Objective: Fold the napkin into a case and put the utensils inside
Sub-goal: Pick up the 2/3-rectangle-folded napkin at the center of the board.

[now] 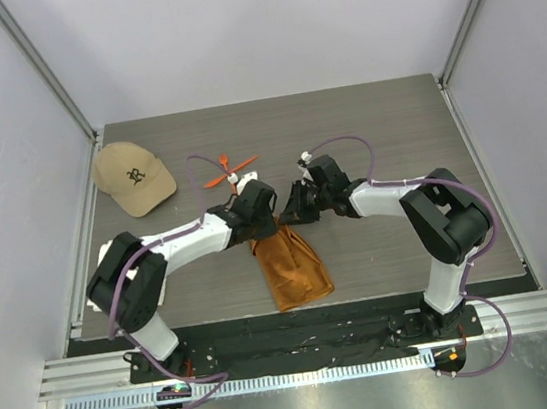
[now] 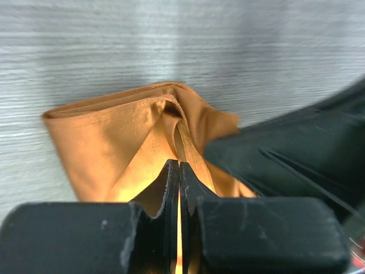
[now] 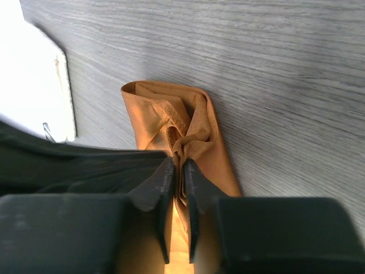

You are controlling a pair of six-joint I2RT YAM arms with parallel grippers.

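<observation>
Napkin (image 1: 294, 268) top hid under L claw (image 2: 179, 174).

I see a dark grey wood-grain table (image 1: 395, 128) enclosed by plain pale walls (image 1: 260, 25) at the back and on both sides. Aluminium posts (image 1: 44, 68) rise from its rear corners. A slotted aluminium rail (image 1: 302, 345) spans the near edge, with a brushed metal sheet (image 1: 310, 406) below. Lighting is even and diffuse.
</observation>
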